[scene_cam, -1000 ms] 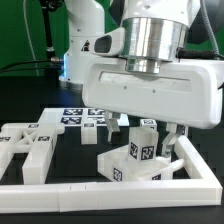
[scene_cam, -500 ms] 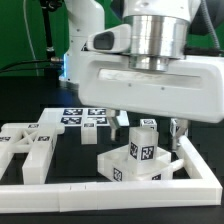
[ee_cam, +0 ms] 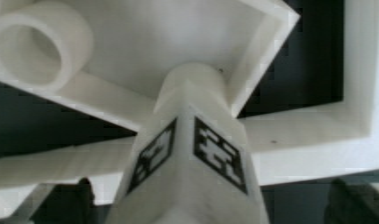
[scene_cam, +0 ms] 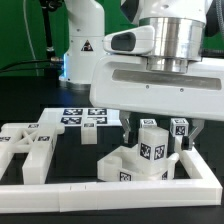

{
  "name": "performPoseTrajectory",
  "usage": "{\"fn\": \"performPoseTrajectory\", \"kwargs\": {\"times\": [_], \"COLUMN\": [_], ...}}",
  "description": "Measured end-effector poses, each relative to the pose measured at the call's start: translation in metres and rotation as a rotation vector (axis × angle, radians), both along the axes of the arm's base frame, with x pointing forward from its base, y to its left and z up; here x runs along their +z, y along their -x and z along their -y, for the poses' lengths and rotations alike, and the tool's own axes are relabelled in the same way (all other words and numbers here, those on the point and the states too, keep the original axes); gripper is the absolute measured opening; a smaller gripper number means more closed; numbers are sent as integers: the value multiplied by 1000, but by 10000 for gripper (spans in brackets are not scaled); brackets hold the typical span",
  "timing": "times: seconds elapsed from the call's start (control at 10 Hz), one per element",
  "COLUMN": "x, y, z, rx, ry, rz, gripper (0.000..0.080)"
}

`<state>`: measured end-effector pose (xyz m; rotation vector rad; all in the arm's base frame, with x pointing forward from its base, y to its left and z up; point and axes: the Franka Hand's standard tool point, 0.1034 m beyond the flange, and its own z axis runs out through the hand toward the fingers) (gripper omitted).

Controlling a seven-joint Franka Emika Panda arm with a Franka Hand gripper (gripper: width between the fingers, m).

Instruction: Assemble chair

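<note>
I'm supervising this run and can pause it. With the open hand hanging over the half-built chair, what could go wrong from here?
1. The open hand straddles the tagged post of the chair; an off-centre descent could let a finger strike the post and shift the chair.
2. One finger hangs close to the border rail and might catch on it.

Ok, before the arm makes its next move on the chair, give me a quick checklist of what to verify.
1. Pincer open: ok, jaws stand wide.
2. Tagged post between the fingers: ok, centred in the wrist view.
3. Nothing held: ok, the post shows gaps on both sides.
4. Chair pressed against the border rail: cannot tell.
5. Loose parts out of the path: no, two small tagged blocks sit just behind the chair, near the fingers.
</note>
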<state>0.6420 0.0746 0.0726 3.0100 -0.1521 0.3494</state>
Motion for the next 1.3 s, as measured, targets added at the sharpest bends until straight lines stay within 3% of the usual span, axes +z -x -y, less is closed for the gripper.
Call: {"fn": "performPoseTrajectory", "kwargs": {"times": [0.4,0.8,0.9,1.0,1.3], "x": [6,5,5,5,5], "y": [4,4,4,4,4], "z": [9,10,9,9,9], "rx": [197,179,133,34,-147], "ry": [18,16,6,-9,-35], "rz": [-184,-180,-175,-164,-144], "gripper": [649,639,438,286,287]}}
